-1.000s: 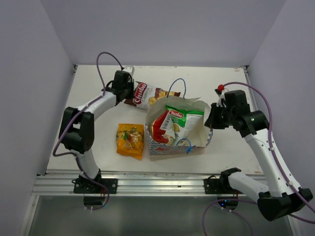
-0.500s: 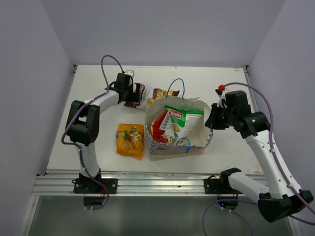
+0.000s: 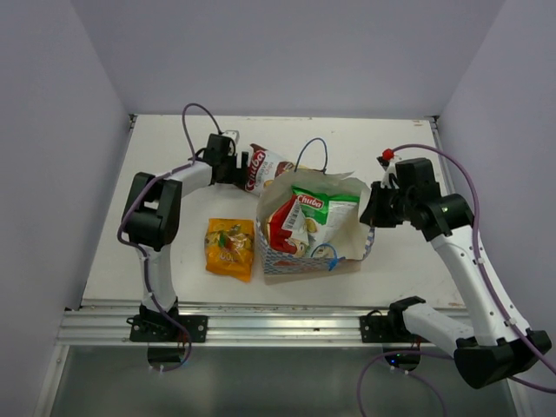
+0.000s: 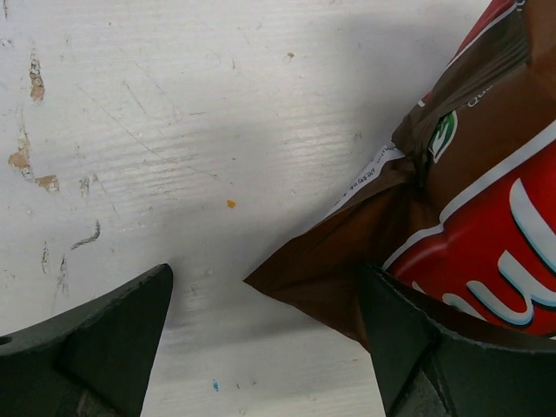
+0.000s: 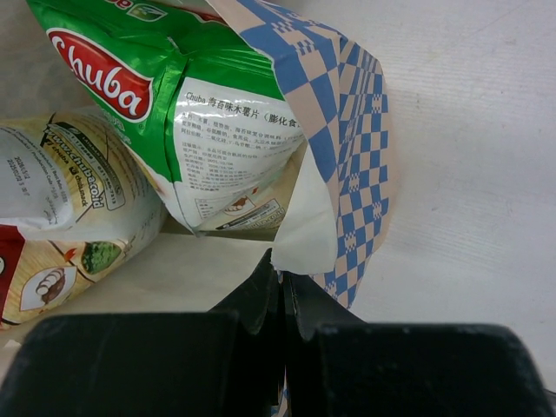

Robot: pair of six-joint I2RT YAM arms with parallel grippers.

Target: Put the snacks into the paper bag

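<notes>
Since one second earlier, your left gripper [image 3: 236,165] moved down, toward the table. The packet also turned, so its end came just beside the far rim of the bag. Your right arm almost did not move.

The step in hand was, I think, bringing the brown packet to the bag. The green packet [image 3: 320,213] and the red packet [image 3: 280,228] were already inside. The orange packet [image 3: 230,246] lay on the table [image 3: 174,217], just to the left of the bag and outside it, so about half of the task was left.

In the left wrist view the jaws stood wide apart. The brown corner of the packet lay between them, touching the finger on the right of that view and apart from the other one. So the left gripper was not closed on the packet; it seemed to be pushing it or preparing a grasp. For the next move you would need to close on that corner, lift the packet over the rim and release it into the bag.

Your right gripper [image 5: 282,276] was closed on the right rim of the bag, with the white lining pinched between its fingers. This held the mouth open.
</notes>
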